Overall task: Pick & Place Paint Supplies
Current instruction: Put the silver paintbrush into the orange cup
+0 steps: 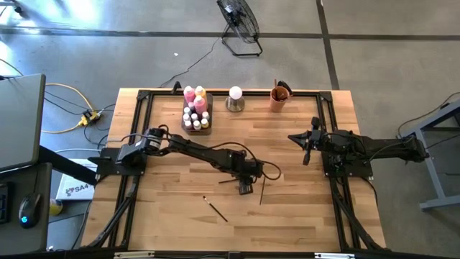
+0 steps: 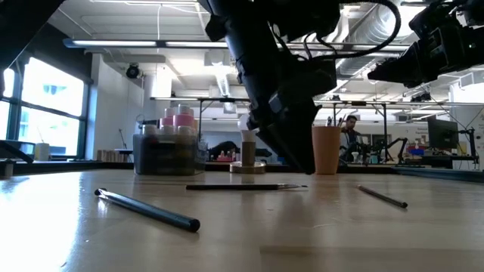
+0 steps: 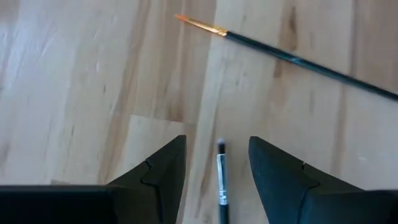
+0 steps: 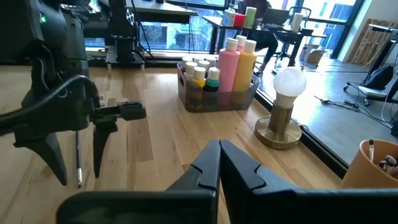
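Observation:
My left gripper (image 1: 245,188) hangs low over the table's middle, open and slanting down. One thin dark paintbrush (image 3: 221,180) lies flat on the wood, its bristle end between the two fingers (image 3: 168,168) with a gap on each side. In the low view that paintbrush (image 2: 246,187) runs back under the gripper (image 2: 302,162). Another paintbrush (image 3: 298,60), orange-tipped, lies just beyond the fingers. A further paintbrush (image 1: 215,208) lies nearer the front edge. The paint bottles (image 4: 236,62) stand in a tray (image 1: 195,115) at the far edge. My right gripper (image 4: 219,146) waits shut at the right side.
At the far edge, right of the tray, stand a white ball on a metal base (image 1: 235,99) and an orange cup (image 1: 279,97). Black frame rails (image 1: 140,137) run along the table's left and right sides. Bare wood lies between the paintbrushes and the tray.

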Controlling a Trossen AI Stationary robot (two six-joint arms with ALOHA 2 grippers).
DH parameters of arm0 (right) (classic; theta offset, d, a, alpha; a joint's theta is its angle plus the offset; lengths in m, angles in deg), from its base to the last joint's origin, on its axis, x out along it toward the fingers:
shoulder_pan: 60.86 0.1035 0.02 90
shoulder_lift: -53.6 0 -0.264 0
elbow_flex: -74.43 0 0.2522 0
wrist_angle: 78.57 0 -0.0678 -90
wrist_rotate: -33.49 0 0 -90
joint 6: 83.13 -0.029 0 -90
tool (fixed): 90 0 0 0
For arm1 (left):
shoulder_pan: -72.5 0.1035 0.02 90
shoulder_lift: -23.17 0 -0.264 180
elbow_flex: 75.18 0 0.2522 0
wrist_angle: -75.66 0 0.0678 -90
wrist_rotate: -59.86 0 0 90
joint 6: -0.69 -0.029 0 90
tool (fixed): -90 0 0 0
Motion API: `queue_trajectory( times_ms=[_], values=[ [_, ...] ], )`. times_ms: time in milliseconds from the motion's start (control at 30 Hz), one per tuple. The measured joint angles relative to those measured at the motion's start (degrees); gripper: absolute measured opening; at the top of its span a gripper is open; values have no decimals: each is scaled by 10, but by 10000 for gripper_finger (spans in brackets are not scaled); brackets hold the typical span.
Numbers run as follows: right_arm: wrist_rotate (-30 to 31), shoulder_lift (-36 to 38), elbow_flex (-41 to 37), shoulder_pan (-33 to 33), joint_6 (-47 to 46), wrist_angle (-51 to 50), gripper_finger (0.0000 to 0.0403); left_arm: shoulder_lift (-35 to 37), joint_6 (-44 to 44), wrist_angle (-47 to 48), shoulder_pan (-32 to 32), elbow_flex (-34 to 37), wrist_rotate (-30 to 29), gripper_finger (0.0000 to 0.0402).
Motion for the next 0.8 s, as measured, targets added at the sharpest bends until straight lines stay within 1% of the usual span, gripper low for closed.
queue_trajectory(
  times_ms=[100, 567, 800],
  values=[
    [0, 0, 0, 0, 0, -1, 2, 0, 1, -3, 0, 11, -5, 170],
    [0, 0, 0, 0, 0, 2, 3, 0, 6, -2, 0, 11, -5, 170],
    [0, 0, 0, 0, 0, -2, 3, -27, 15, -26, 0, 9, 2, 171]
  ],
)
